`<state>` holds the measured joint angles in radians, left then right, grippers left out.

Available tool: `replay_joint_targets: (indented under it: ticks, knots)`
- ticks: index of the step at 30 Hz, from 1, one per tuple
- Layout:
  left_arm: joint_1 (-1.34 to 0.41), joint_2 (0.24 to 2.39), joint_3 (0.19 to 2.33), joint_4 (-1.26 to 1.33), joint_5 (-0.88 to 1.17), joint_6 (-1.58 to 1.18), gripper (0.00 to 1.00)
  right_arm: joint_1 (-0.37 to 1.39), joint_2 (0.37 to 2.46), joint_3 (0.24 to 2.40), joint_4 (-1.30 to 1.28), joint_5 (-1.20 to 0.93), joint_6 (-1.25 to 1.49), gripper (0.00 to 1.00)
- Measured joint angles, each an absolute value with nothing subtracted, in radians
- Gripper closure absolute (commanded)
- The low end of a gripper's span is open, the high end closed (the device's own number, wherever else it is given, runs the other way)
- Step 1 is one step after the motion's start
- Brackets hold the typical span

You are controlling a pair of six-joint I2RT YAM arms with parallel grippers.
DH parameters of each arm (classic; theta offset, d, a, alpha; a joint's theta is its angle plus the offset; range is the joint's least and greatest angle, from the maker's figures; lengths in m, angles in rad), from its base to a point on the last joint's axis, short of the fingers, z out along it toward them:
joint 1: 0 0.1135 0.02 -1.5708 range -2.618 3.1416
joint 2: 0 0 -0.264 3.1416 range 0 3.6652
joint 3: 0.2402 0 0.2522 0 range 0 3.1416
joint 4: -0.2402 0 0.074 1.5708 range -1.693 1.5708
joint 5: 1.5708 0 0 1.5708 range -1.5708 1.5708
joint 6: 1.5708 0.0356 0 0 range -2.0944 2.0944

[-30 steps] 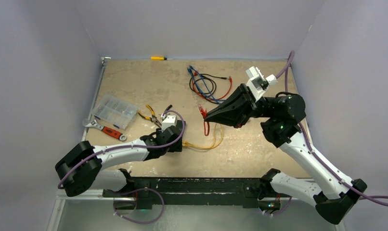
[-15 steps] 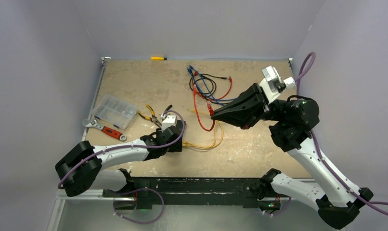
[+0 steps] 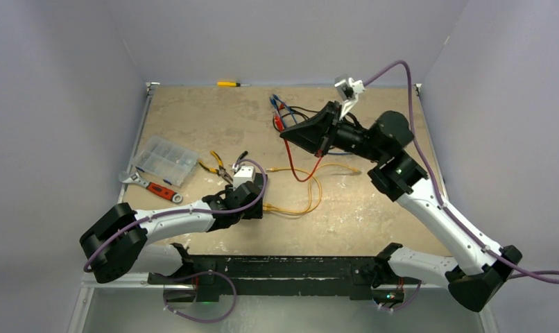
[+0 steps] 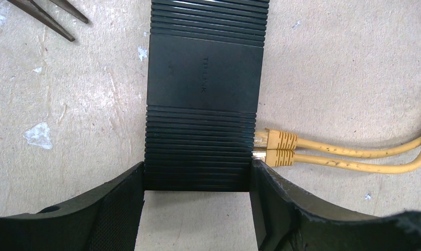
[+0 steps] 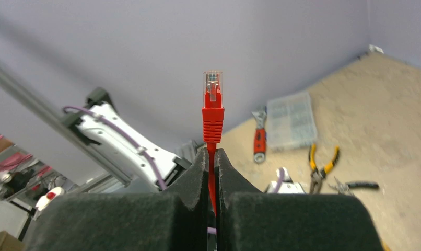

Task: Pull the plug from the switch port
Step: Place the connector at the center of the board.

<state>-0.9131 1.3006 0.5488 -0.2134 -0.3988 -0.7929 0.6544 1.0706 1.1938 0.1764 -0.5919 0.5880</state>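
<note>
The switch [image 4: 203, 94] is a flat black ribbed box lying on the table. My left gripper [image 4: 198, 178] is shut on its near end, one finger pressed to each side. Two yellow plugs [image 4: 275, 147] sit side by side in sockets on its right face, just beyond the right finger. In the top view the left wrist [image 3: 245, 191] covers the switch. My right gripper [image 5: 211, 154] is shut on a red cable just below its red plug [image 5: 213, 99], which stands free above the fingertips. In the top view the right gripper [image 3: 285, 133] hangs raised over the table's back middle, far from the switch.
Yellow cables [image 3: 301, 201] loop right of the switch. The red cable [image 3: 306, 170] trails down from the right gripper. Blue, black and red leads [image 3: 294, 119] lie at the back. At the left are a clear compartment box [image 3: 164, 159], wrench [image 3: 155, 187] and pliers [image 3: 218, 166]. A screwdriver [image 3: 229, 84] lies by the back wall.
The right gripper has swung down and toward the back left with the red plug, dragging the red cable along. The left arm and the switch have not moved.
</note>
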Motion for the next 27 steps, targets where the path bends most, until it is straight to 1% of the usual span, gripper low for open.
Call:
replay_joint_targets:
  ticks: [15, 19, 27]
  knots:
    - [-0.917, 1.301, 0.549, -0.213, -0.403, -0.793, 1.0, 0.653, 1.269, 1.199, -0.087, -0.328, 0.475, 1.0]
    - [-0.917, 1.301, 0.549, -0.213, -0.405, -0.793, 1.0, 0.648, 1.312, 1.228, -0.144, -0.271, 0.447, 1.0]
    - [-0.917, 1.302, 0.549, -0.213, -0.405, -0.793, 1.0, 0.627, 1.325, 1.335, -0.205, -0.171, 0.397, 1.0]
